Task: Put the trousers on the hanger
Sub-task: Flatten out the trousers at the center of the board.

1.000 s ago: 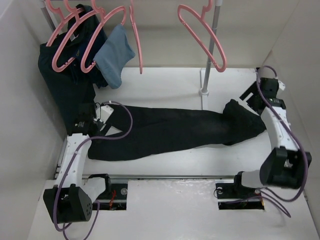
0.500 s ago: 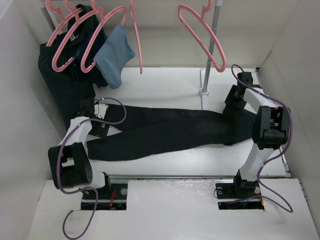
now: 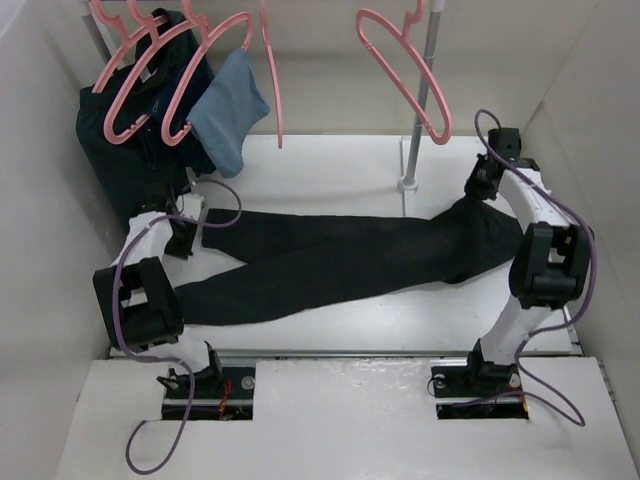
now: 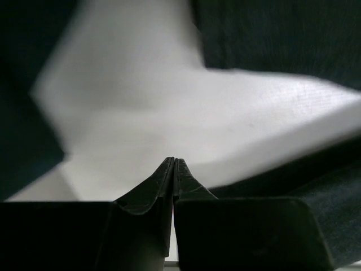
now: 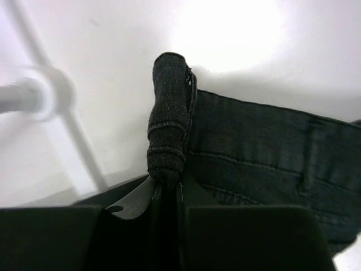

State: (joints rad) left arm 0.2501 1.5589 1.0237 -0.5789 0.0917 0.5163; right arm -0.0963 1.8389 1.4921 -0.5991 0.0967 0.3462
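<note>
The black trousers (image 3: 340,260) lie across the table, legs to the left and waist to the right. My right gripper (image 3: 476,190) (image 5: 169,182) is shut on a fold of the waistband (image 5: 169,113), which stands up out of the jaws, with the rest of the trousers (image 5: 265,147) spreading to the left. My left gripper (image 3: 185,238) (image 4: 174,161) is at the leg ends, shut, its tips pressed together with nothing between them; black fabric (image 4: 282,34) lies beyond it. An empty pink hanger (image 3: 405,75) hangs at the back right.
A navy garment (image 3: 130,160) and a light-blue cloth (image 3: 230,110) hang on pink hangers at the back left. Another bare pink hanger (image 3: 272,70) hangs mid-rail. The rail's upright pole (image 3: 425,90) stands on a round base (image 3: 407,185) just behind the trousers. White walls close in both sides.
Both grippers have gone from open to shut. The right one swung in to the waistband and closed on it. The left one moved down by the leg ends.
</note>
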